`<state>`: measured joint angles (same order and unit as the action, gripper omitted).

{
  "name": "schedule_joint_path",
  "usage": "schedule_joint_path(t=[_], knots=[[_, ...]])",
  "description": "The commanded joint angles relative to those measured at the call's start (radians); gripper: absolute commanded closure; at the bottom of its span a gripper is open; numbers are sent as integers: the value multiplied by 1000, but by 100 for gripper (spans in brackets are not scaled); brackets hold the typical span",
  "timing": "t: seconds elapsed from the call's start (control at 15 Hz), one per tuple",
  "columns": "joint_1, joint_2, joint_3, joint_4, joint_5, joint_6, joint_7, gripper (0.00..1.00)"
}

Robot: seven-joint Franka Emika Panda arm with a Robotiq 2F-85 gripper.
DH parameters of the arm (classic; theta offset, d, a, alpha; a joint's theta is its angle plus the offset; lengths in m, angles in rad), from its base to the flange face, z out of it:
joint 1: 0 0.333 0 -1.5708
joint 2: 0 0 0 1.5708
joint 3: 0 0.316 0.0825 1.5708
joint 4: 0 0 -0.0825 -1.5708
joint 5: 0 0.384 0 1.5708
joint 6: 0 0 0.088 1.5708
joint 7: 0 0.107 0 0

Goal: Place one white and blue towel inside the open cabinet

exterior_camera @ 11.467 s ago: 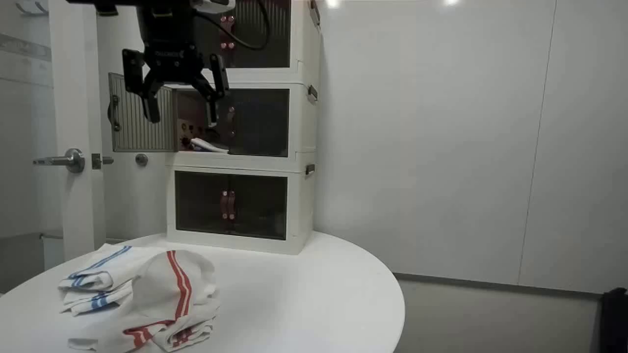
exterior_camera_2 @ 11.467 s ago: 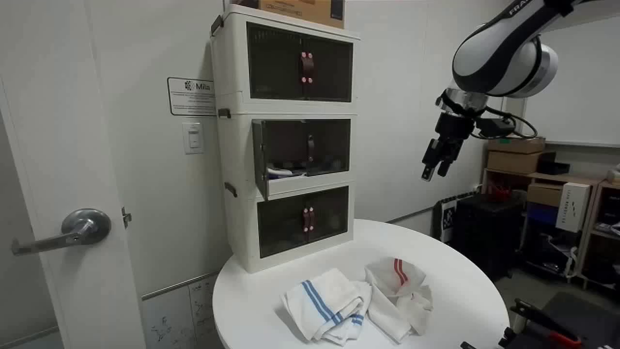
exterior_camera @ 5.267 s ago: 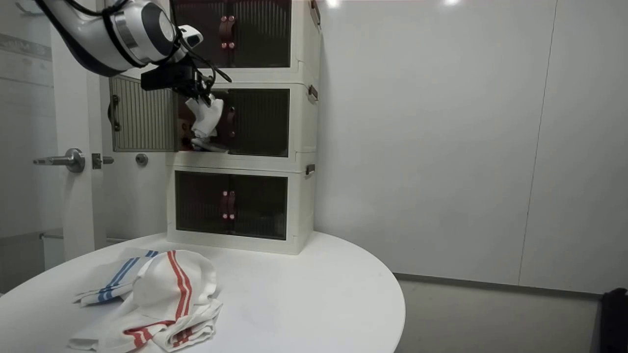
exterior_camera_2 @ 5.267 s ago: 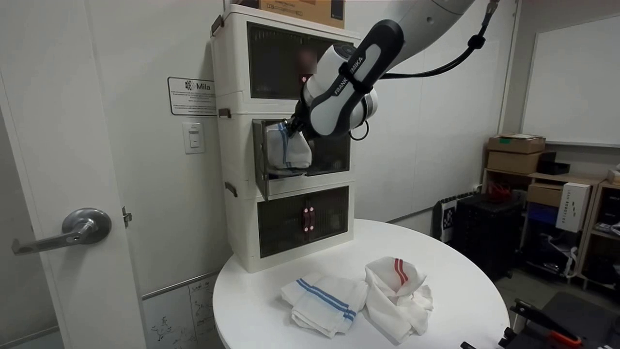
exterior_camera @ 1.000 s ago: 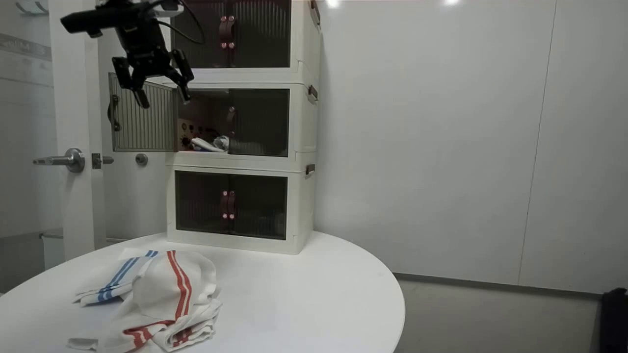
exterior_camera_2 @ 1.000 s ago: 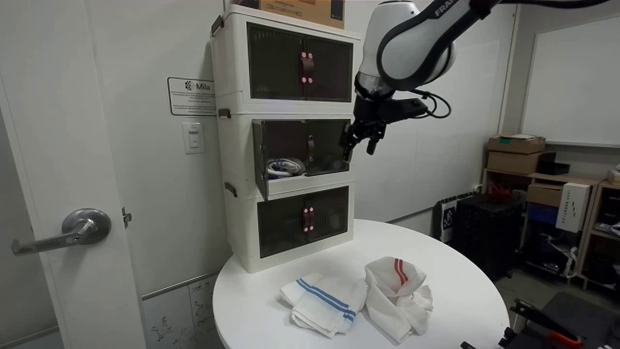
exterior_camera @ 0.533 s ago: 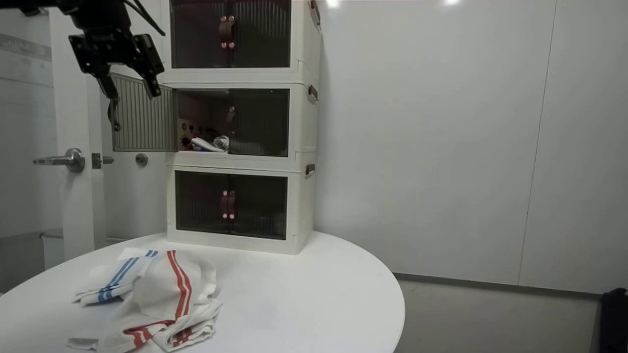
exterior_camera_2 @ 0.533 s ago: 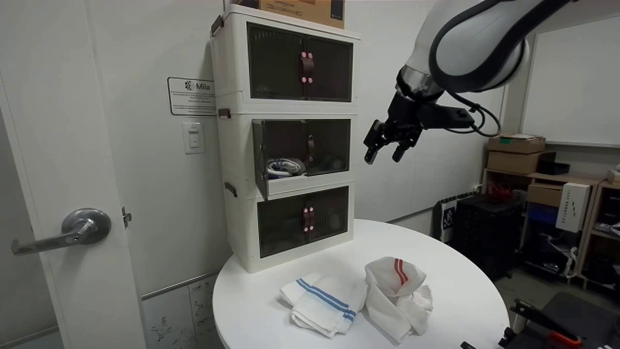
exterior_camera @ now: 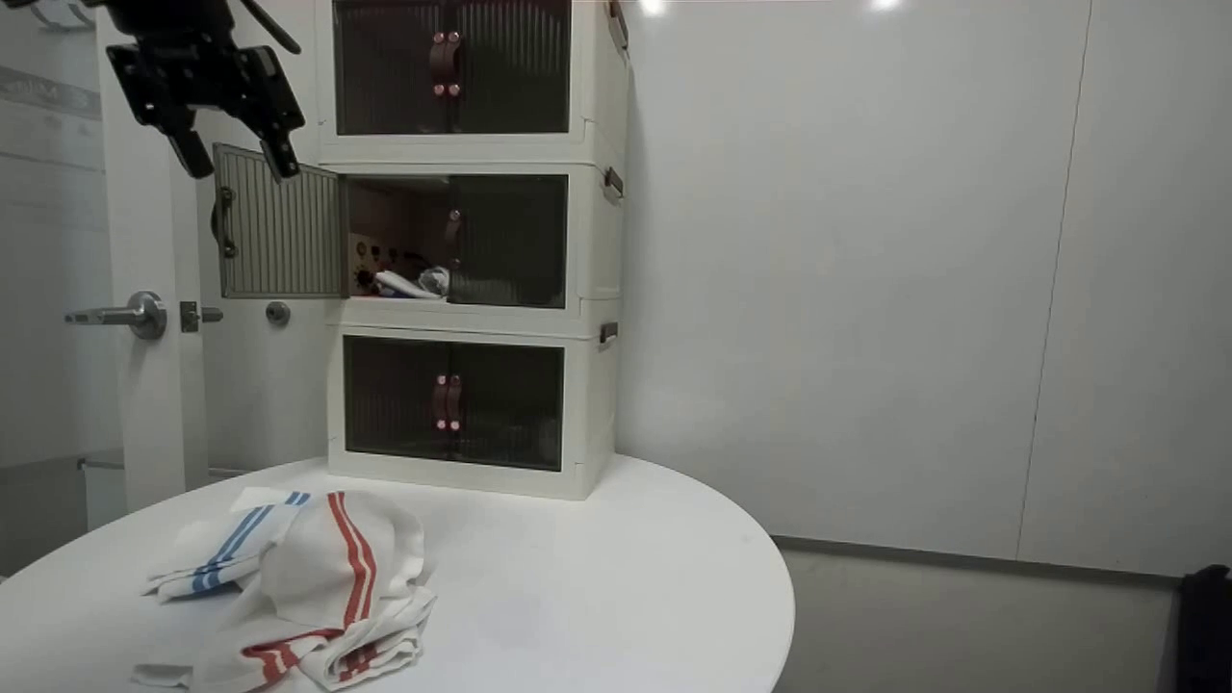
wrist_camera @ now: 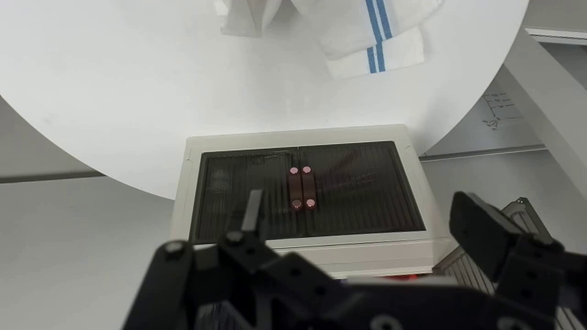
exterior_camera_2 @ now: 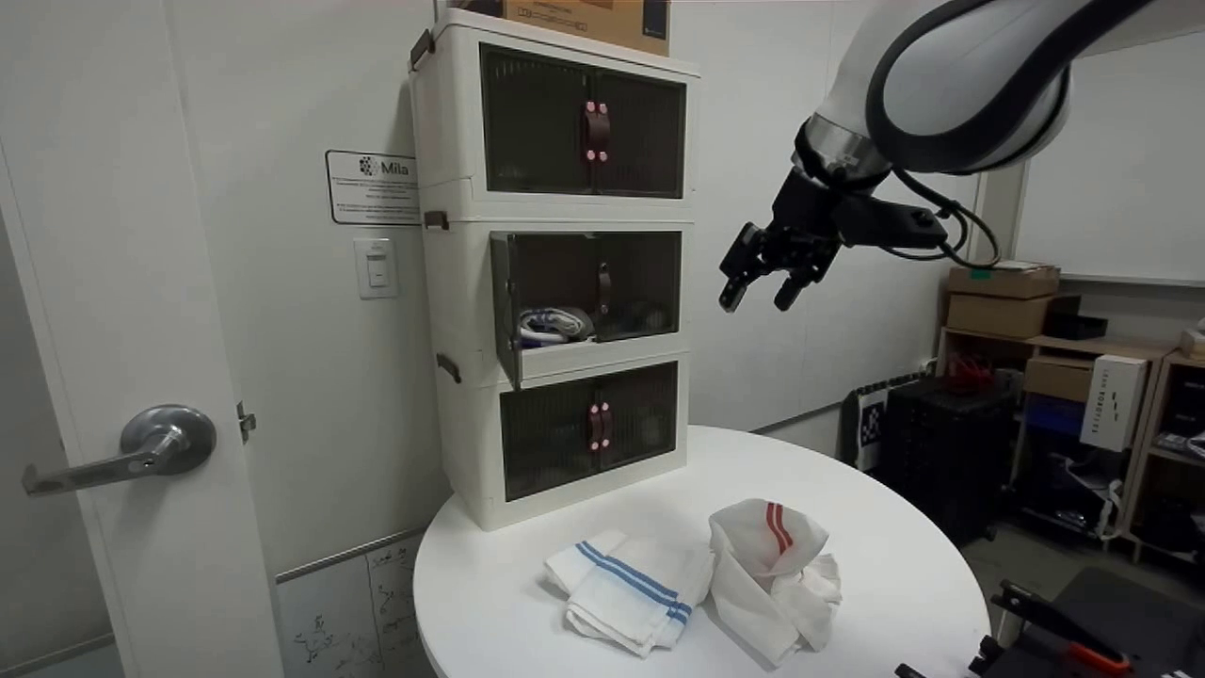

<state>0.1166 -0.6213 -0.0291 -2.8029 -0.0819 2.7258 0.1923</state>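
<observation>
near first: blue-striped towel (exterior_camera_2: 629,593) is lying folded on the white table (exterior_camera_2: 885,556), and the red-striped towel (exterior_camera_2: 764,603) is slumping just right of it, edges looking like they're touching. above, the gripper (exterior_camera_2: 759,298) is hanging in free air, jaws standing wide apart, holding nothing (wrist view is agreeing). farther back, the cabinet (exterior_camera_2: 461,301) is standing with its middle left door (exterior_camera: 284,231) swung out, and a white and blue bundle (exterior_camera_2: 555,326) is sitting inside there, low, close behind the front lip (exterior_camera_2: 574,360). so placement is looking done; i'm not making out whether the bundle is one towel or more.

what could be going wrong: being so near the lip, the bundle could be slipping out after a knock from the arm (exterior_camera_2: 951,104), or getting pinched if someone is closing the door. that door is jutting out, so a low swing could be clipping it. if the operator is reaching for the blue-striped towel too, the count is going over one, and a grab near those edges could be dragging the red-striped towel along.
</observation>
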Motion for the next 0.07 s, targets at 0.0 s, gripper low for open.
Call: schedule_joint_path(t=[0.0], knots=[[-29,-1,33,1,44,-2,-32,0]])
